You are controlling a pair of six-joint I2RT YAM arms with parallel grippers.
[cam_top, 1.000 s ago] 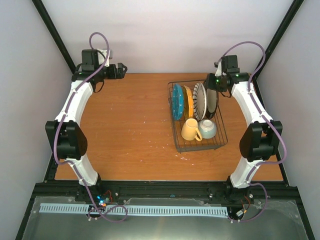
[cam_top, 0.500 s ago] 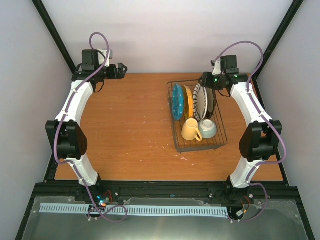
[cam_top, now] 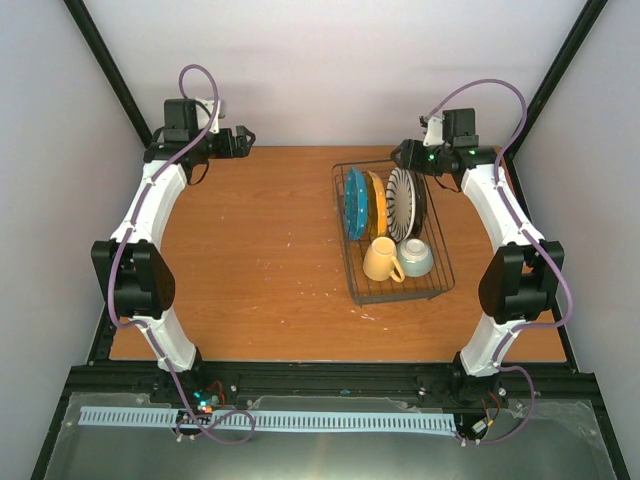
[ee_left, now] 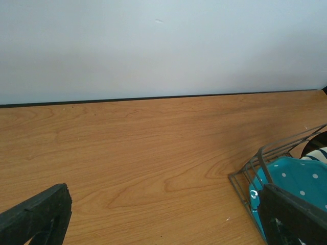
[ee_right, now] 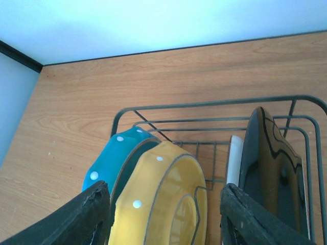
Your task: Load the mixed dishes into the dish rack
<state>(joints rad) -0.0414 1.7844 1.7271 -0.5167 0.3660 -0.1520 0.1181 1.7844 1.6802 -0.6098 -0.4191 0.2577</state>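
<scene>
I see the rack (cam_top: pixel 400 297) on the right half of the table (cam_top: pixel 250 250), with all the dishes in it. Four plates stand on edge in its far half, left to right: teal plate (cam_top: pixel 354 203), orange plate (cam_top: pixel 377 203), striped plate (cam_top: pixel 400 203), dark-rimmed plate (cam_top: pixel 424 200). The last is probably seated in a slot, though I can't see its foot. The mug (cam_top: pixel 381 260) and bowl (cam_top: pixel 415 258) sit side by side in the near half. My right tool (ee_right: pixel 163 204) hovers above the plates at the rack's far end, jaws wide, holding nothing. My left tool (ee_left: pixel 163 219) hangs over bare table at the far left, spread fully, also empty.
</scene>
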